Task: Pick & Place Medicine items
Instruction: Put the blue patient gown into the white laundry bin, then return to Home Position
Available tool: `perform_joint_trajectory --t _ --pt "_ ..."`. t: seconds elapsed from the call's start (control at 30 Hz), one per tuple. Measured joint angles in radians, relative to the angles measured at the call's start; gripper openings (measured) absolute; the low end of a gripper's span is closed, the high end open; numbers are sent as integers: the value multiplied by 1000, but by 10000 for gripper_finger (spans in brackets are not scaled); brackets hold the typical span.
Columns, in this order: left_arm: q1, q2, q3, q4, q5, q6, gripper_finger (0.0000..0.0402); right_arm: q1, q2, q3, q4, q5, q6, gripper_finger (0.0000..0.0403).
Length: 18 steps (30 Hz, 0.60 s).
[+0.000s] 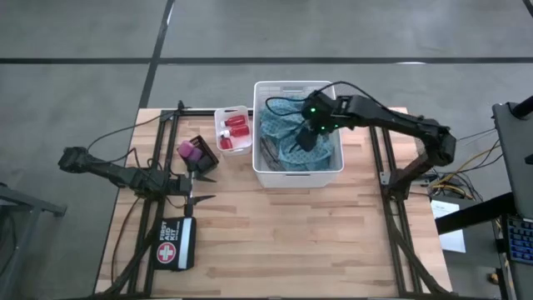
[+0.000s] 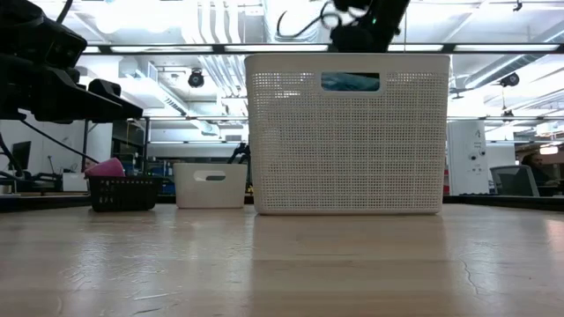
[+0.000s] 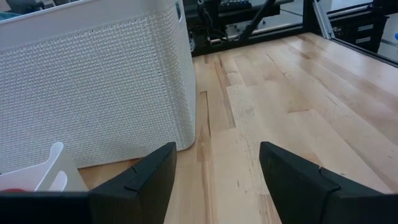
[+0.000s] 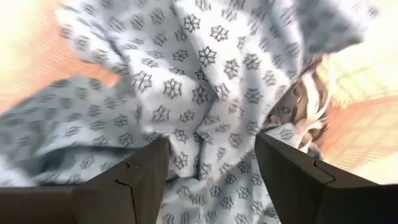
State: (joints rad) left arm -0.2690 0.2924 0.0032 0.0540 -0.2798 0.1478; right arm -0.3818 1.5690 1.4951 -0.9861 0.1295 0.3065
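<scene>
Right gripper down in the big bin, over the cloths

The right gripper (image 1: pixel 306 138) sits inside the white bin (image 1: pixel 265 173), fingers (image 4: pixel 134 180) spread apart just above the patterned cloths (image 4: pixel 186 87), nothing pinched between them. Left gripper (image 1: pixel 202 188) hangs over bare table (image 3: pixel 298 93) near the first aid pouch (image 1: pixel 176 243), jaws apart and empty. Red bottles (image 1: pixel 236 129) lie in the small white tray (image 1: pixel 219 117) beside the bin; a pink piece (image 1: pixel 189 151) sits in the black basket (image 1: pixel 205 150) next to that.
</scene>
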Motion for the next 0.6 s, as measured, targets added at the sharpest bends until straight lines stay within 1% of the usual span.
perform_joint_trajectory --t 0.13,0.37,0.6 --pt "0 0 0 0 0 0 236 14 -66 1 10 0 -34 231" --pt "0 0 0 0 0 0 236 67 -153 -3 61 -1 -32 232" --pt "0 0 0 0 0 0 236 179 -192 -17 239 0 -23 229"
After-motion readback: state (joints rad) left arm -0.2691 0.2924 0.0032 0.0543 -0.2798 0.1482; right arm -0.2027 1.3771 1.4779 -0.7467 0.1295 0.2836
